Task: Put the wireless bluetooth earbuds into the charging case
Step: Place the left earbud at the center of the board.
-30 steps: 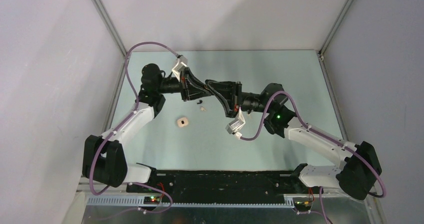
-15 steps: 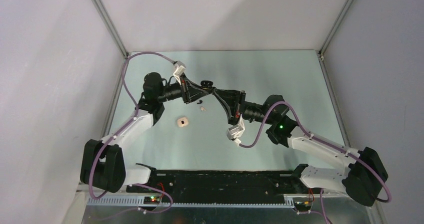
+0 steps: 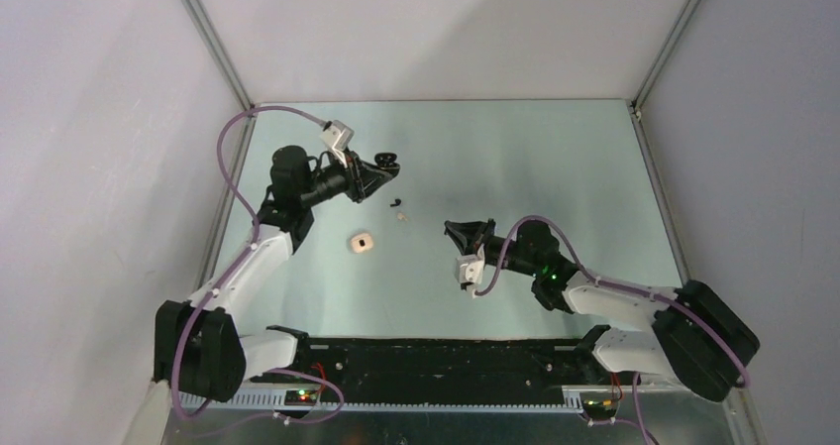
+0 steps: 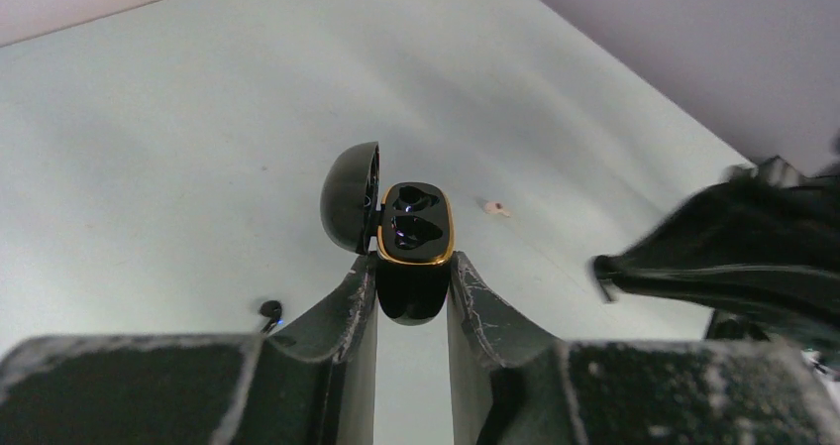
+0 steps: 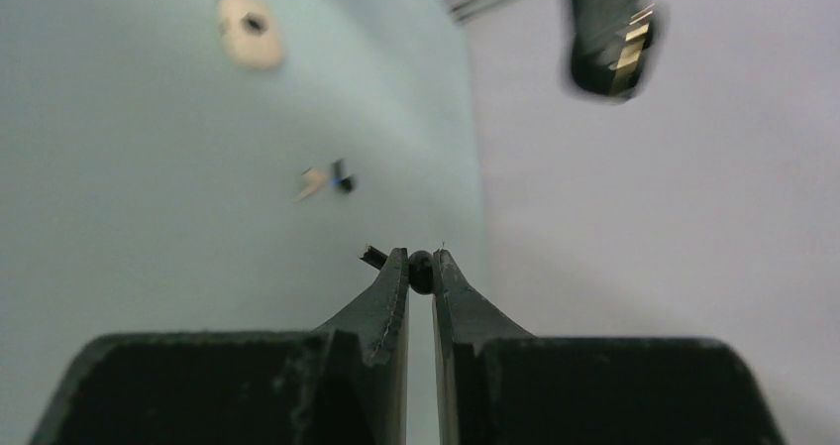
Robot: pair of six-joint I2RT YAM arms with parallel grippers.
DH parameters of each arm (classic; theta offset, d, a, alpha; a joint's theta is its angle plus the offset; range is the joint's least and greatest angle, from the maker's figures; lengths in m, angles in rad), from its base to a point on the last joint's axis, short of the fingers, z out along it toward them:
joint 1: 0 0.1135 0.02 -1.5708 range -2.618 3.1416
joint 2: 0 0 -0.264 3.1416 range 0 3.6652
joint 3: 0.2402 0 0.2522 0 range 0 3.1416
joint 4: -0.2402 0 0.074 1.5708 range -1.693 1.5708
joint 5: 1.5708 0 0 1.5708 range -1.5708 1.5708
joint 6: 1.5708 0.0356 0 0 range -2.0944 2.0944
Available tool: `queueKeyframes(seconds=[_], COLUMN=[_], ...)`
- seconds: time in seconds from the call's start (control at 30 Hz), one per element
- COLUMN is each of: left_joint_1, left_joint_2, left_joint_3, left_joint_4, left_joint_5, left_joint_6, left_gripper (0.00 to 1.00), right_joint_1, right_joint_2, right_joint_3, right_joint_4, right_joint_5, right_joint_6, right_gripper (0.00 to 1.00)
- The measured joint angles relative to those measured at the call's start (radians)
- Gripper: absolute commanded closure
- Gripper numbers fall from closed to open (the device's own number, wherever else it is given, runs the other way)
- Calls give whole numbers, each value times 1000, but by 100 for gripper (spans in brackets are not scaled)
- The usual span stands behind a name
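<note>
- The 2 arms have pulled apart since 1 second ago, and the right gripper (image 3: 454,229) has drawn back toward its base.
- The left gripper (image 4: 411,267) stays clamped on the open black charging case (image 4: 414,237).
- The right gripper pinches 1 black earbud (image 5: 421,270), so insertion looks undone.
- A loose black bud (image 3: 397,203) and a cream bud (image 3: 402,217) lie on the table (image 3: 555,167).

In my right wrist view the black charging case (image 5: 609,44) is a blur near the top edge. My right fingers (image 5: 381,306) hide most of the black earbud (image 5: 420,270). My left fingers (image 4: 347,316) cover the case's lower half, and my right arm (image 4: 733,257) looks smeared there
</note>
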Motion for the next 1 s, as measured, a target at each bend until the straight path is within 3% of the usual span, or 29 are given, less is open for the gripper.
queueKeyframes(seconds=[0.33,0.57,0.73,1.0], left_joint_1=[0,-10,-23,-23], left_joint_2=[-18,-18,-18,-18], left_joint_3=[1,10,17,17], left_joint_4=[40,68,94,103], left_joint_5=[240,352,383,391], left_joint_6=[-65,-98,-105,-105], left_gripper=[100,100,100,100], right_joint_1=[-57,-56,-55,-55], right_joint_2=[335,414,415,291], right_joint_3=[-135,-145,-145,-127], right_joint_4=[213,241,187,-91], right_joint_5=[-30,-64,-71,-87], right_joint_6=[-24,-94,-122,-134], right_gripper=[100,100,91,78])
